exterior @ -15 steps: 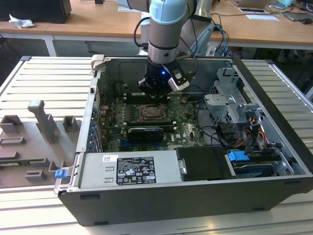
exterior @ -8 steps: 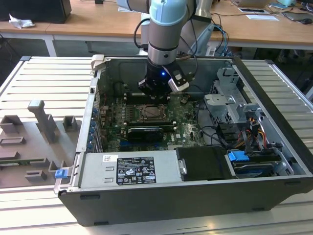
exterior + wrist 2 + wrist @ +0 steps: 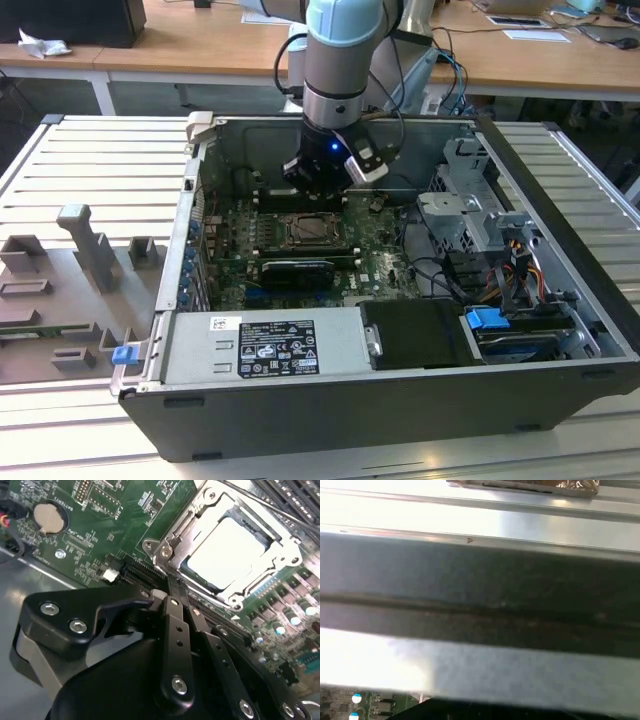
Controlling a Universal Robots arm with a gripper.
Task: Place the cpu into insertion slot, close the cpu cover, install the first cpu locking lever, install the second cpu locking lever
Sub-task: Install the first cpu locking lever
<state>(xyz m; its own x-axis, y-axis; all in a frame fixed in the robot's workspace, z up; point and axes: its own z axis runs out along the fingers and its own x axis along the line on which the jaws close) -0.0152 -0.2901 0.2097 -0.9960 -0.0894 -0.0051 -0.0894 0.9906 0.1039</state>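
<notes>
Tabletop [image 3: 90,170] of pale slats carrying an open computer case [image 3: 385,403]; wooden desks [image 3: 200,45] behind. Gripper [image 3: 176,594], fingers together and empty, hangs over the green board [image 3: 100,525] just beside the insertion slot [image 3: 313,231], where the cpu [image 3: 226,550] lies seated, the cpu cover [image 3: 172,537] framing it

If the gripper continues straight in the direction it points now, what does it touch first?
Probably the near edge of the cpu cover, which lies closed over the cpu. The gripper points at that edge, fingers together, with the black slot beside it; depth is unclear.
</notes>
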